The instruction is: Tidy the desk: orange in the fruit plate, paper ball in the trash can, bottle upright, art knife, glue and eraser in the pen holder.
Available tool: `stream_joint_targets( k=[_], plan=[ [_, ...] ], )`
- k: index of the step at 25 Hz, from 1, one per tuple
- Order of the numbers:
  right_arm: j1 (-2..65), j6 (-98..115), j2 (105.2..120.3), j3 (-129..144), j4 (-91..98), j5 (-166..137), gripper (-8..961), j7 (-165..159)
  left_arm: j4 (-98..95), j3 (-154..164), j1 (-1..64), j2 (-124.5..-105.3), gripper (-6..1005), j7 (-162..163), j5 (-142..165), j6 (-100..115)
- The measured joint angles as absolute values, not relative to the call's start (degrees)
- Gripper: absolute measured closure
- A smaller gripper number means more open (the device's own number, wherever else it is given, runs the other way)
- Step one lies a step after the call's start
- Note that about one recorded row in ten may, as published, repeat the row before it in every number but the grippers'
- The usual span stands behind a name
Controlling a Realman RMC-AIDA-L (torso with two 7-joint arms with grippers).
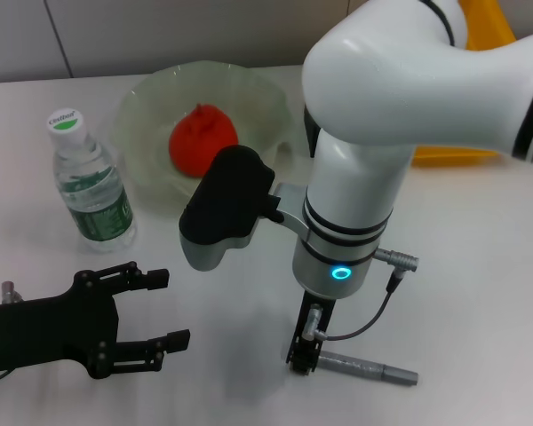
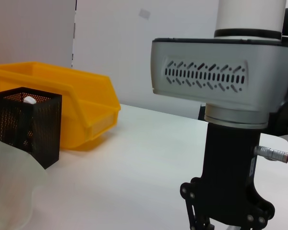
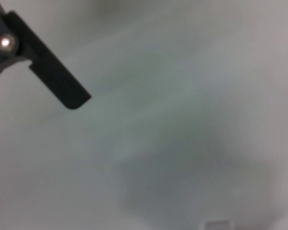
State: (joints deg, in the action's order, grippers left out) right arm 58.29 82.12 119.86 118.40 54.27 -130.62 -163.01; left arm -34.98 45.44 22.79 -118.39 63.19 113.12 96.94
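The orange point(image 1: 202, 138) lies in the translucent fruit plate point(image 1: 142, 106). At the left the bottle point(image 1: 89, 182) stands upright with its cap on. The grey art knife point(image 1: 369, 366) lies flat near the table's front edge. My right gripper point(image 1: 304, 362) points straight down at the knife's left end and is closing. One finger point(image 3: 62, 86) shows over bare table in the right wrist view. My left gripper point(image 1: 164, 311) rests open and empty at the front left. The black mesh pen holder point(image 2: 26, 124) holds something white. Paper ball, glue and eraser are out of view.
A yellow bin point(image 2: 81, 103) stands behind the pen holder and shows again behind my right arm as the same yellow bin point(image 1: 453, 157). The right arm's body point(image 2: 216, 76) fills the right side of the left wrist view. The plate's edge point(image 2: 9, 187) lies in front of the holder.
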Motion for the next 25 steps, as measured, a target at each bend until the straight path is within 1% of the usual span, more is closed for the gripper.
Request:
stream_joint_targets(
  k=[8, 10, 11, 13, 14, 15, 16, 17, 18, 19, 20, 22, 25],
  plan=[
    [58.4, 84.0, 119.67, 116.4, 55.8, -130.8, 759, -162.6, -35.0, 45.4, 22.7, -118.31, 164, 63.2, 113.1, 96.5],
    [57.5, 86.1, 119.44, 112.7, 57.7, -133.4, 785, -162.3, -35.0, 45.4, 22.7, -118.31, 164, 63.2, 113.1, 96.5],
    [55.8, 89.0, 119.37, 106.7, 61.2, -138.0, 798, -161.2, -35.0, 45.4, 22.7, -118.31, 164, 63.2, 113.1, 96.5],
    [54.9, 90.6, 119.39, 103.6, 63.0, -140.2, 798, -160.5, -35.0, 45.3, 22.7, -118.29, 164, 63.2, 113.1, 96.5],
    [53.1, 93.3, 119.32, 95.4, 67.3, -144.5, 798, -158.1, -35.0, 45.3, 22.7, -118.29, 165, 63.2, 113.1, 96.5],
    [53.1, 93.3, 119.32, 95.4, 67.3, -144.5, 798, -158.1, -35.0, 45.3, 22.7, -118.29, 165, 63.2, 113.1, 96.5],
    [52.0, 94.9, 119.00, 87.1, 70.6, -147.1, 798, -154.9, -35.0, 45.3, 22.7, -118.29, 165, 63.2, 113.1, 96.5],
    [52.0, 94.9, 119.00, 87.1, 70.6, -147.1, 797, -154.9, -35.0, 45.3, 22.7, -118.30, 165, 63.2, 113.1, 96.5],
    [51.5, 95.4, 118.76, 82.0, 72.1, -148.1, 797, -152.5, -35.0, 45.3, 22.7, -118.30, 165, 63.2, 113.1, 96.5],
    [51.1, 94.9, 118.08, 73.8, 73.6, -148.9, 797, -147.9, -35.0, 45.3, 22.7, -118.30, 165, 63.2, 113.1, 96.5],
    [51.1, 94.9, 118.08, 73.8, 73.6, -148.9, 797, -147.9, -35.0, 45.3, 22.7, -118.30, 165, 63.2, 113.1, 96.5],
    [50.4, 90.7, 117.15, 63.0, 73.8, -148.7, 797, -140.1, -35.0, 45.3, 22.7, -118.30, 165, 63.2, 113.1, 96.5],
    [49.3, 87.0, 117.06, 58.1, 73.7, -147.0, 798, -134.4, -35.0, 45.3, 22.7, -118.30, 165, 63.2, 113.0, 96.6]
  ],
)
